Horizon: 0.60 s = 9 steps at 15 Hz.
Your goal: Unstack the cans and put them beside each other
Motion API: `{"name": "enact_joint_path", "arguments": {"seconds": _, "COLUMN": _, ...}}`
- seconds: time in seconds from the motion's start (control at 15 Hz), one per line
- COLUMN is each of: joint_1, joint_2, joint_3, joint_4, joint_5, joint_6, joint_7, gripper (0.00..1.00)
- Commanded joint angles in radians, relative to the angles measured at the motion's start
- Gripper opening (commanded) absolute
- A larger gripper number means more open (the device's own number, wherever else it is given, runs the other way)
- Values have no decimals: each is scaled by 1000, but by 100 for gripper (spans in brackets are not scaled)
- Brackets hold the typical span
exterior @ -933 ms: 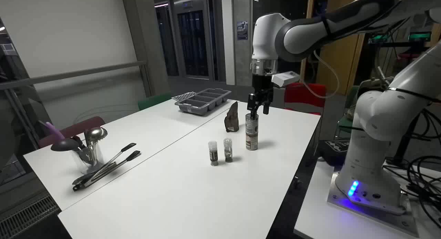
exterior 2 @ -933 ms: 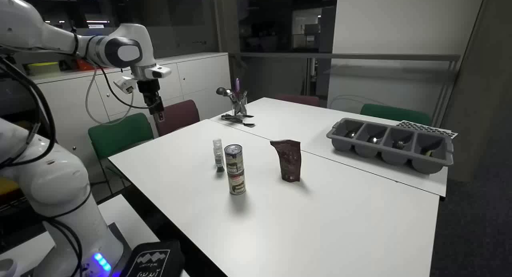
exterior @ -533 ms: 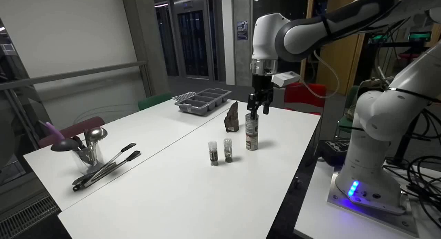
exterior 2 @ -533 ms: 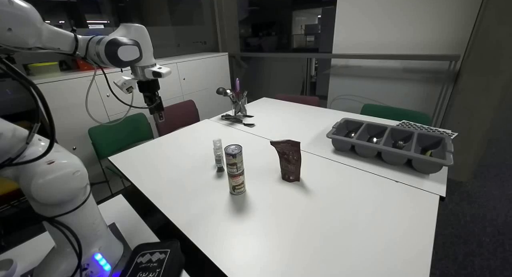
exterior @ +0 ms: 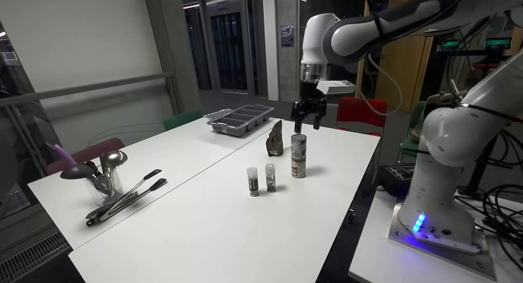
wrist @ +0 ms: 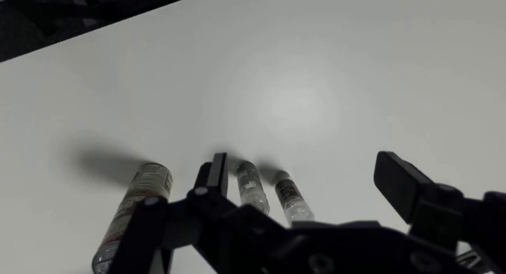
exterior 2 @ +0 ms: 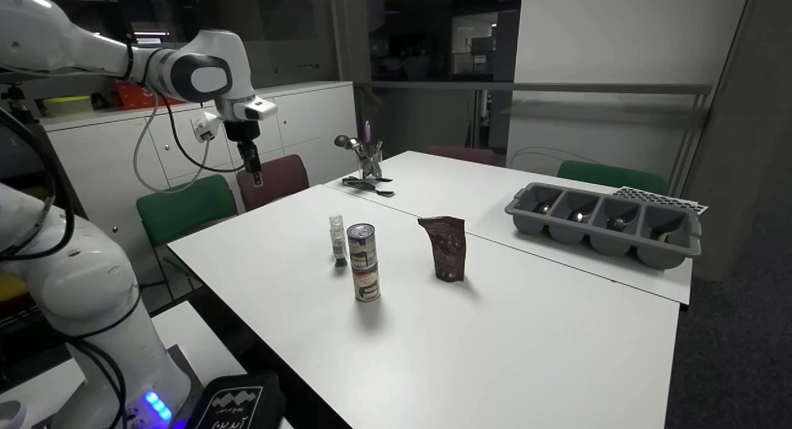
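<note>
Pincer (wrist: 303,156) observed with its fingers (wrist: 399,185) wide apart and nothing held; the small bottles (wrist: 291,197) merely show through the gap, well below. I locate the upper can (exterior 2: 362,248) resting on the lower can (exterior 2: 366,283), both upright on the table (exterior 2: 495,342), their common long axis vertical. In the wrist view the stack (wrist: 134,191) lies toward the left edge, outside the finger on that side and partly hidden by the pincer's own linkage; in an exterior view the stack (exterior 2: 364,262) stands well apart from the pincer and appears lower. I judge the next move to require a shift toward that side until the fingers straddle the upper can, closing across its axis. My rig has a single arm (exterior 2: 207,79), so no nearer one to choose. Count: two cans, stacked; two small bottles; one brown pouch (exterior: 275,141); one grey tray (exterior: 233,130) of four compartments; one utensil jar (exterior: 102,197), contents too crowded to count.
</note>
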Motion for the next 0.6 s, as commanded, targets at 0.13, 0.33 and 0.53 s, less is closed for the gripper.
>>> {"name": "enact_joint_path", "arguments": {"seconds": 0.13, "joint_1": -126, "joint_2": 1, "joint_3": -75, "joint_4": -2, "joint_5": 17, "joint_6": 29, "joint_7": 96, "gripper": 100}}
{"name": "enact_joint_path", "arguments": {"seconds": 0.33, "joint_1": -198, "joint_2": 20, "joint_3": -104, "joint_4": -1, "joint_5": 10, "joint_6": 49, "joint_7": 156, "gripper": 100}}
{"name": "enact_joint_path", "arguments": {"seconds": 0.53, "joint_1": -256, "joint_2": 53, "joint_3": -116, "joint_4": 21, "joint_5": -1, "joint_6": 87, "joint_7": 249, "gripper": 100}}
